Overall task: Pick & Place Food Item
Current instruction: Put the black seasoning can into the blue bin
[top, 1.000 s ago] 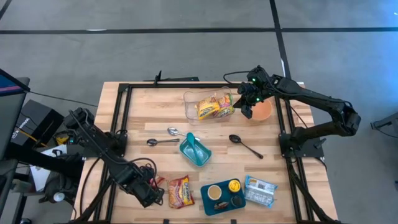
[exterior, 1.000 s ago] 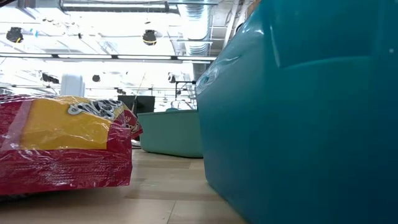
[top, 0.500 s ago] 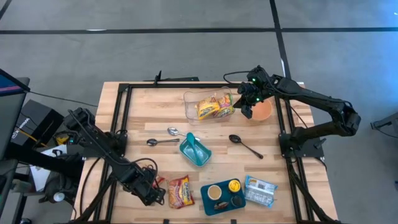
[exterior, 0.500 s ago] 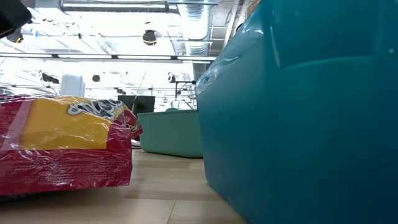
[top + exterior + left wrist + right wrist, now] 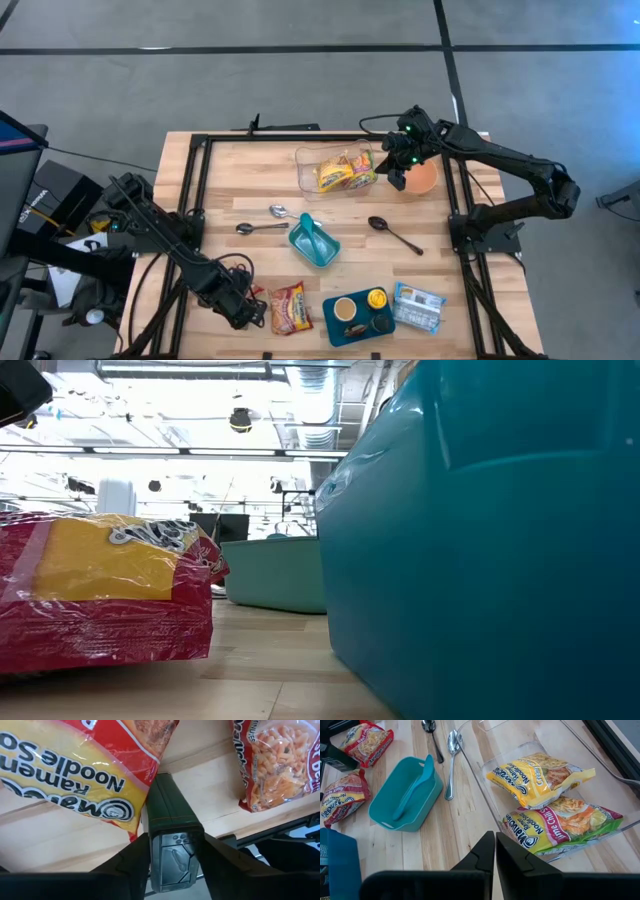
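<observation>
Two red-and-yellow ramen packets lie flat on the wood near the table's front-left. One packet (image 5: 258,292) (image 5: 75,760) is partly under my left arm, and the other (image 5: 290,307) (image 5: 270,765) lies just right of it. My left gripper (image 5: 248,310) (image 5: 173,835) points steeply down between them, at the first packet's edge, with its fingers apart. A dark bar shows between the fingers. My right gripper (image 5: 398,175) (image 5: 495,850) hangs shut and holds nothing beside the clear container (image 5: 335,170), which holds two more packets. My left gripper stands at the edge (image 5: 150,780) of the left-hand ramen packet, coming from above. Whether its fingers touch the packet I cannot tell. The packet lies flat on the table.
A teal bowl (image 5: 313,242) sits mid-table, with two metal spoons (image 5: 265,222) to its left and a black spoon (image 5: 395,235) to its right. A teal tray (image 5: 358,315) with cups and a pale packet (image 5: 418,305) lie near the front edge. An orange bowl (image 5: 425,178) stands at the far right.
My left gripper has come down toward the ramen packets. Its dark tip now shows at the top left of the low view, where it was absent a second ago. The packets lie where they were.
</observation>
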Tool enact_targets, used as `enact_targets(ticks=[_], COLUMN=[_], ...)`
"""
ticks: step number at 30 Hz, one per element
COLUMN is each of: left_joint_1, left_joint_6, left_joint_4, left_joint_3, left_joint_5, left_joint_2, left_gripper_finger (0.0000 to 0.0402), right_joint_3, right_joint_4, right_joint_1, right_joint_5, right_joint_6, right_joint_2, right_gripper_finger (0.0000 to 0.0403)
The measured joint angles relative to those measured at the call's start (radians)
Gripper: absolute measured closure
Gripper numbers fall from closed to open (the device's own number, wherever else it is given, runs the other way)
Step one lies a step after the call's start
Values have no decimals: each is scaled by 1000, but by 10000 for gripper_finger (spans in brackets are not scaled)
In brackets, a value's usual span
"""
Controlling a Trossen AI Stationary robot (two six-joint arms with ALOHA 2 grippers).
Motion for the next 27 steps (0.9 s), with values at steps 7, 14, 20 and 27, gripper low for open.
enact_targets(ticks=[7,14,20,27], left_joint_1=[0,0,0,0], left_joint_6=[-31,-57,-60,-56], left_joint_4=[-11,-25,-17,-5], left_joint_3=[0,0,0,0], left_joint_5=[0,0,0,0], left_joint_2=[0,2,2,2], left_gripper_finger=[251,246,253,239], right_joint_3=[0,0,0,0], right_joint_4=[0,0,0,0], right_joint_1=[0,0,0,0], right_joint_5=[0,0,0,0], right_joint_6=[0,0,0,0], right_joint_2=[0,0,0,0], right_gripper_finger=[392,392,392,392])
